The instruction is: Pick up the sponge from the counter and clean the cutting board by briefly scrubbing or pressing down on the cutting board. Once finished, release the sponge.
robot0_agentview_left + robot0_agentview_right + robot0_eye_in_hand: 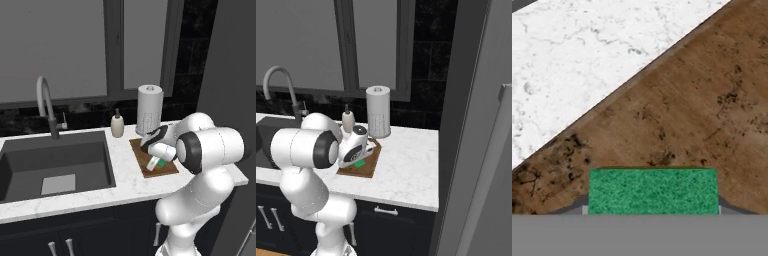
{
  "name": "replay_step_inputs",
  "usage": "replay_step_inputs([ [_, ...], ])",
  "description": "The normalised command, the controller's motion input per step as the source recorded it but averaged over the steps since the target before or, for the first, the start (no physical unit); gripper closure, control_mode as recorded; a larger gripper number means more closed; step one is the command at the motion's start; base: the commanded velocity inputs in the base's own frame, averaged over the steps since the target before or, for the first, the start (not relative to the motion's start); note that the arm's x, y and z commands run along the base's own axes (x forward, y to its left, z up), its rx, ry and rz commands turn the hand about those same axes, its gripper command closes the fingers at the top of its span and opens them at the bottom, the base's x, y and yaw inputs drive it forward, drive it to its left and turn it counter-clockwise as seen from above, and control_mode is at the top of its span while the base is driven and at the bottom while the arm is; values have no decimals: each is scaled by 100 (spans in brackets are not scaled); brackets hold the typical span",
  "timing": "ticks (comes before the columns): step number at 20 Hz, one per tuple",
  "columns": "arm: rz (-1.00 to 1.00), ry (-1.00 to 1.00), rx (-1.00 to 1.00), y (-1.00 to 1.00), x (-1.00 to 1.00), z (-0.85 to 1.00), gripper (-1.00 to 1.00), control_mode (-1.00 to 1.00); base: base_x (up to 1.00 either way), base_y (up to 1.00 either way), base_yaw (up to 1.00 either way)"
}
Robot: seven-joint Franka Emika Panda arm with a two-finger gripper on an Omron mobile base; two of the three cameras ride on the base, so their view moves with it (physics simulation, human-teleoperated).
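Note:
The green-topped sponge (153, 163) (359, 163) sits tilted between my gripper's fingers, low over the brown wooden cutting board (168, 169) (370, 167). In the hand view the sponge's green face (653, 191) fills the bottom centre, with the board's mottled grain (687, 115) close beneath it and white marble counter (572, 60) at the upper left. My gripper (155, 159) (358, 159) (653, 207) is shut on the sponge above the board's near half. Whether the sponge touches the wood cannot be told.
A paper towel roll (149, 109) (378, 111) and a soap dispenser (117, 124) (347, 120) stand behind the board. The dark sink (55, 165) with its faucet (47, 107) lies to the left. A tall dark panel (476, 125) bounds the counter's right end.

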Motion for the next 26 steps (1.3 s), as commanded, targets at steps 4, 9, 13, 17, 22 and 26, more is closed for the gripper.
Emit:
replay_step_inputs([
  [4, 0, -1, 0, -2, 30, -23, 100, -100, 0, 0, 0],
  [9, 0, -5, 0, 4, 91, -28, 100, -100, 0, 0, 0],
  [13, 0, -7, 0, 16, 100, -40, 100, -100, 0, 0, 0],
  [17, 0, -7, 0, 18, 86, -27, 100, -100, 0, 0, 0],
  [22, -2, 0, 0, -6, -1, 0, 100, -100, 0, 0, 0],
  [26, -2, 0, 0, -25, -51, 0, 100, -100, 0, 0, 0],
])
